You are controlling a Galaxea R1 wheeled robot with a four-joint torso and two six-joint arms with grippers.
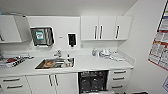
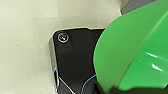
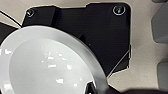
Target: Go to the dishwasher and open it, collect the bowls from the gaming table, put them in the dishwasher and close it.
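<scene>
The robot faces the dishwasher, already open under the counter — the loading step, by the look of it. A green bowl sits right at the left jaws and a white bowl at the right; each pair is clamped on its bowl. Loading calls for bending toward the dark racks.

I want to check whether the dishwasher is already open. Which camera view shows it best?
The head view: the built-in dishwasher sits under the white counter, its dark interior with wire racks exposed. The left wrist view shows a bright green bowl instead, the right wrist view a glossy white bowl.
</scene>
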